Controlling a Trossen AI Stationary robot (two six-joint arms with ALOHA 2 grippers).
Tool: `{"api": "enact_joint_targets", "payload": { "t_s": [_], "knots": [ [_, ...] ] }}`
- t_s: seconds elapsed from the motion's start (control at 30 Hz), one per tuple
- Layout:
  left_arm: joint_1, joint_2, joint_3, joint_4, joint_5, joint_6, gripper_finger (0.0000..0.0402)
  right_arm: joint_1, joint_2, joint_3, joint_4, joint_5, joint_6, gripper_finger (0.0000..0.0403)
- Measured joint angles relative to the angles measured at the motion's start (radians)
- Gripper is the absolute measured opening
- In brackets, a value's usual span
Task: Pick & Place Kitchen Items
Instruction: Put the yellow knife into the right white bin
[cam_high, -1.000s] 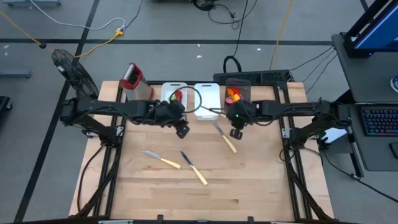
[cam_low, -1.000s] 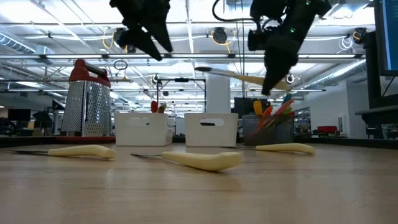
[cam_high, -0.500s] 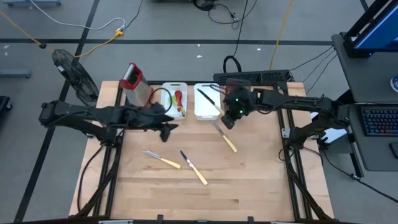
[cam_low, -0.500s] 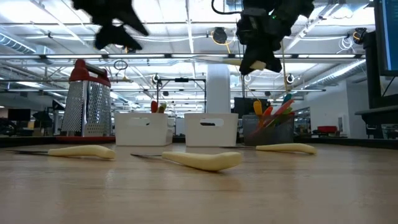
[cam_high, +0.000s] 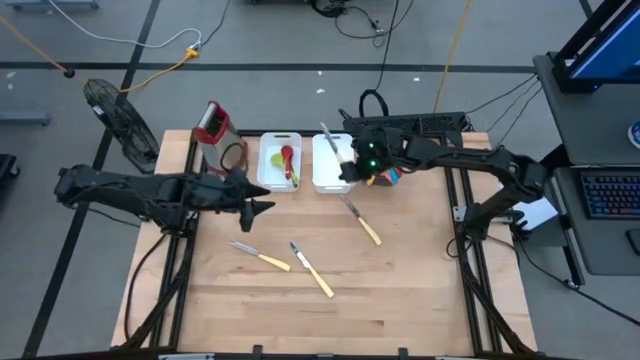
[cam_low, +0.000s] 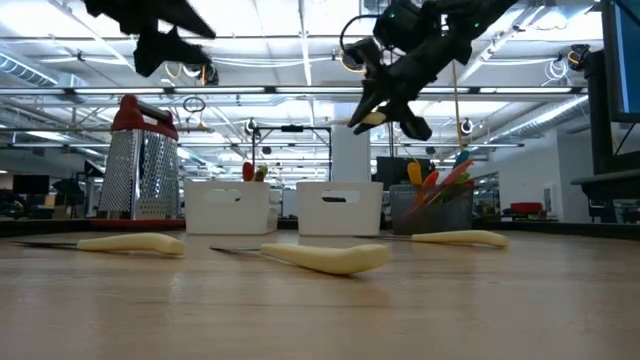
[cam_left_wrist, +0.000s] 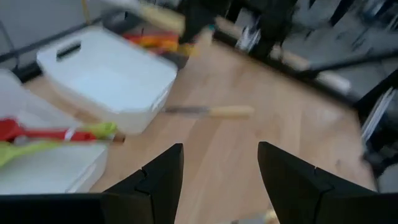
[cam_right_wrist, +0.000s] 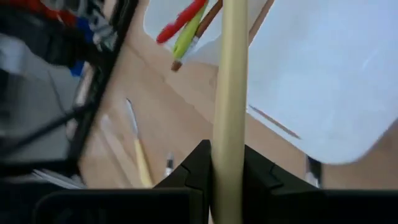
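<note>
My right gripper (cam_high: 352, 166) is shut on a cream-handled knife (cam_high: 330, 143) held in the air above the right white bin (cam_high: 330, 172). The handle also shows in the low view (cam_low: 366, 118). My left gripper (cam_high: 262, 208) is open and empty, above the table to the near left of the bins; its wrist view (cam_left_wrist: 221, 180) looks over both white bins. Three more cream-handled knives (cam_high: 260, 258) (cam_high: 312, 270) (cam_high: 361, 223) lie flat on the table. A red and a green utensil (cam_high: 284, 158) lie in the left white bin (cam_high: 268, 176). My right gripper pinches the knife's cream handle (cam_right_wrist: 230, 134) between its two fingers (cam_right_wrist: 198, 167), which lie across it. The knife is lifted clear, about level, its metal blade (cam_high: 326, 136) reaching toward the table's far edge over the white bin.
A red-topped metal box grater (cam_high: 213, 130) stands at the far left. A dark bin (cam_high: 385, 140) with orange and red utensils (cam_low: 440, 180) stands right of the white bins. Bare wood lies along the near half of the table (cam_high: 400, 300).
My left gripper has drawn back from the white bins toward the table's left edge, staying high. My right gripper has carried the knife toward the far edge and the left, from above the table to above the right white bin, and has turned so the blade points far.
</note>
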Motion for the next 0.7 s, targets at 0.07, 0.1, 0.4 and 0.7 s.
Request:
{"api": "enact_joint_targets", "payload": {
  "t_s": [0.07,0.1,0.4,0.7],
  "knots": [
    [-0.007,0.006,-0.004,-0.015,0.002,0.01,0.0212,-0.02,0.013,0.0,0.077,-0.052,0.078,0.0037],
    [-0.009,0.005,-0.003,-0.01,0.003,0.019,0.0212,-0.03,0.02,0.0,0.105,-0.083,0.117,0.0037],
    [-0.039,0.004,-0.002,-0.01,0.007,0.08,0.0212,-0.077,0.102,0.001,0.179,-0.293,0.41,0.0038],
    [-0.056,0.004,-0.002,-0.011,0.007,0.097,0.0212,-0.076,0.16,0.001,0.179,-0.39,0.546,0.0037]
  ]
}}
